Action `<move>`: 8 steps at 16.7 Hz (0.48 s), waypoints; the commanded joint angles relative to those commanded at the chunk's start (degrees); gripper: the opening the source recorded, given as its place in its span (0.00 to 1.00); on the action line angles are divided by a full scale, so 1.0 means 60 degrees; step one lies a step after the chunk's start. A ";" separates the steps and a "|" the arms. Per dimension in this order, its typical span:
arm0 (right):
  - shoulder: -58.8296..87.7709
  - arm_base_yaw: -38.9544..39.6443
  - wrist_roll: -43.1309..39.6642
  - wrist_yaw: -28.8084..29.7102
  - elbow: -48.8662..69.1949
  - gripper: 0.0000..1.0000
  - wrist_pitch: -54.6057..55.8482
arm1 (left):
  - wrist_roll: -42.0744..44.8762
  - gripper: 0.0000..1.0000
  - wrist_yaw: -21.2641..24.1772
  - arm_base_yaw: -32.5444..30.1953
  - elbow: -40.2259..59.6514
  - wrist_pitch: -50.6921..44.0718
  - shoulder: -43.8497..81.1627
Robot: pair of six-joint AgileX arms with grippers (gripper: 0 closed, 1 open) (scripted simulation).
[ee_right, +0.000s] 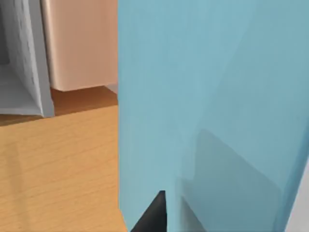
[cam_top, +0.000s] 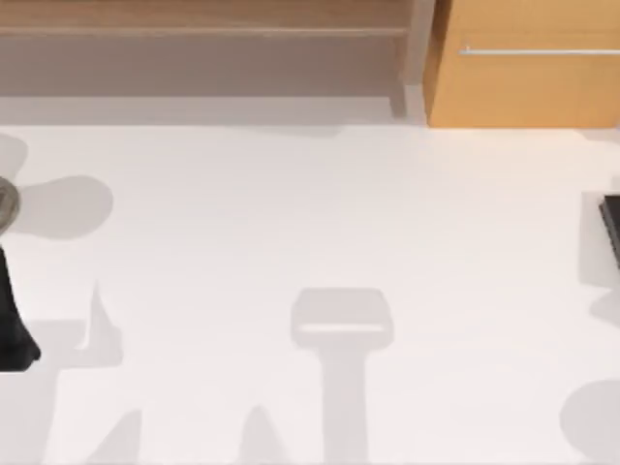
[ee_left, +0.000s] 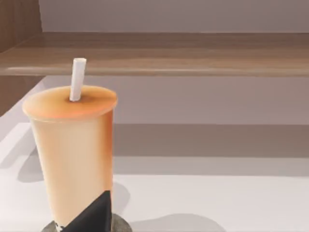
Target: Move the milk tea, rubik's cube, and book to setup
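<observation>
Book (ee_right: 212, 96) at right gripper; milk tea (ee_left: 72, 154) w/ left.

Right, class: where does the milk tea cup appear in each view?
Top view: a grey disc at the table's left edge; whether it's the cup's base, I cannot tell.
Left wrist view: milk tea cup upright, close, before the wooden shelf.
Right wrist view: a light blue surface close up.
Shared landmark: the wooden shelf, top view too.
</observation>
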 joint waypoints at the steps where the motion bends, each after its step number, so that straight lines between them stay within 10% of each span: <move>1: 0.0000 0.0000 0.0000 0.0000 0.0000 0.90 0.0000 | 0.0000 1.00 0.0000 0.0000 0.0000 0.0000 0.0000; 8: 0.0000 0.0000 0.0000 0.0000 0.0000 1.00 0.0000 | 0.0000 1.00 0.0000 0.0000 0.0000 0.0000 0.0000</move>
